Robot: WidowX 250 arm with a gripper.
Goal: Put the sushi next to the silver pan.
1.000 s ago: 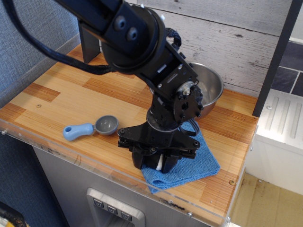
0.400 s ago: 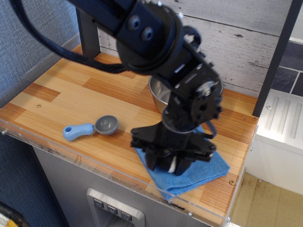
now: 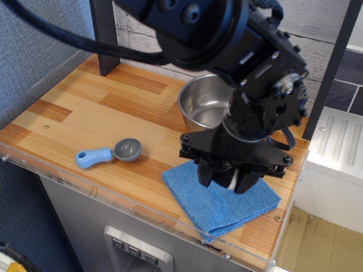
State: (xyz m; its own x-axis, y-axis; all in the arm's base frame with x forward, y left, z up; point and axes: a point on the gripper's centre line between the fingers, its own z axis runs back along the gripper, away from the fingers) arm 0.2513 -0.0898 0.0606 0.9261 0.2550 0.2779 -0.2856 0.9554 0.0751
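My black gripper (image 3: 228, 181) hangs over the right part of a blue cloth (image 3: 218, 198), near the table's front right. Its jaws are closed on the sushi (image 3: 232, 179), of which only a white end shows between the fingers. The silver pan (image 3: 205, 107) stands just behind and to the left of the gripper, partly hidden by the arm. The sushi is held a little above the cloth.
A grey scoop with a blue handle (image 3: 109, 153) lies at the front left of the wooden table (image 3: 74, 113). A dark post (image 3: 105, 39) stands at the back left. The table's front edge and right edge are close to the gripper.
The gripper has moved right and slightly up and back with the sushi in it. More of the cloth's left part and of the pan now shows.
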